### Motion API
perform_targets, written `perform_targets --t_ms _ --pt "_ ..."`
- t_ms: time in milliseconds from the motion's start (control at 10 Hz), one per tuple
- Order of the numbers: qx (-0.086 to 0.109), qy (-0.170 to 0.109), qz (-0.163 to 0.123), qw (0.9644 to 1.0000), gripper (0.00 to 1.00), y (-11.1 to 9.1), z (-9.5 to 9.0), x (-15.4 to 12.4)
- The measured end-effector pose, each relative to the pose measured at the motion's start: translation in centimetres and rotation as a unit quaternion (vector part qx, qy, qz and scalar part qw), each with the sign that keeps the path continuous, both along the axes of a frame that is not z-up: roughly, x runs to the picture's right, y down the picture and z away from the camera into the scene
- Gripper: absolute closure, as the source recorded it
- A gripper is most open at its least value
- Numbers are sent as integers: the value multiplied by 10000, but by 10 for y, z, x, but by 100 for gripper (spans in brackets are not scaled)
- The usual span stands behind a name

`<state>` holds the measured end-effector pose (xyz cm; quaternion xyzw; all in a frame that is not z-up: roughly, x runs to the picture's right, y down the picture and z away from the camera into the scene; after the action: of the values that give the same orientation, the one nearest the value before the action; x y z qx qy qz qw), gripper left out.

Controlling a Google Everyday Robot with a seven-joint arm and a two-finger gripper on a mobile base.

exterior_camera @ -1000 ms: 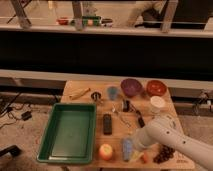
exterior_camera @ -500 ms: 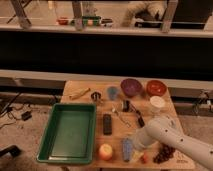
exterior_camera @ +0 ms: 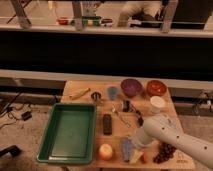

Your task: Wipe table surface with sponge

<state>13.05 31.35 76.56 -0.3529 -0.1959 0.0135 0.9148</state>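
Observation:
The sponge (exterior_camera: 127,149) is a small blue-grey block with a pale yellow face. It lies near the front edge of the light tan table surface (exterior_camera: 150,116), between an orange fruit (exterior_camera: 105,151) and dark grapes (exterior_camera: 165,152). My white arm reaches in from the lower right. The gripper (exterior_camera: 135,144) at its end is right over the sponge and hides part of it. I cannot make out whether it is touching the sponge.
A green tray (exterior_camera: 70,132) fills the left side. A black remote (exterior_camera: 107,124) lies beside it. At the back stand a purple bowl (exterior_camera: 131,86), a red bowl (exterior_camera: 156,87), a white cup (exterior_camera: 157,104) and a small blue cup (exterior_camera: 113,92). Small utensils lie mid-table.

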Motion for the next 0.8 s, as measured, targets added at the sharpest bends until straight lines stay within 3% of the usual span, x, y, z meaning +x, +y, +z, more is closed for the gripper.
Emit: perform_targets --t_ms 400,800 --pt "24 80 74 9999 69 1 0 4" --pt "74 147 127 9998 73 0 -2 9"
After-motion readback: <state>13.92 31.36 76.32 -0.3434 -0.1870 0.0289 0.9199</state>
